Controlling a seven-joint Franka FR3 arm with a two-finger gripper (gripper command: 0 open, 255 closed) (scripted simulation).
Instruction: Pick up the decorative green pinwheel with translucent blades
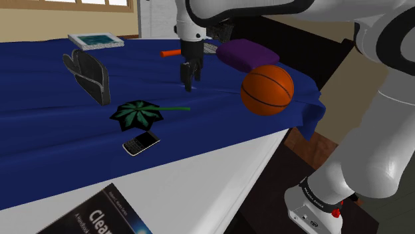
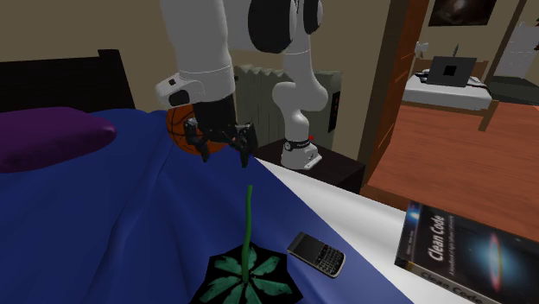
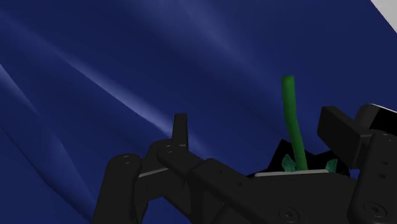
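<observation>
- Pinwheel (image 1: pixel 138 114), with green blades on a dark head and a thin green stem, lies flat on the blue cloth (image 1: pixel 53 126). Its stem points toward the black gripper (image 1: pixel 189 80), which hangs above the cloth near the stem's tip, fingers spread apart and holding nothing.
- Risk: the stem is thin and lies flat, so fingers closing slightly off its line could meet on nothing, or pinch a fold of cloth instead.
- Risk: a grasp near the tip (far from the wider head) could let the pinwheel swing or slip when lifted.
- Risk: the blades look flimsy, though their stiffness is hard to judge; pressing down on them might bend them.
- Risk: a black phone (image 1: pixel 141 143) lies just beside the head, and a low approach could nudge it.
</observation>
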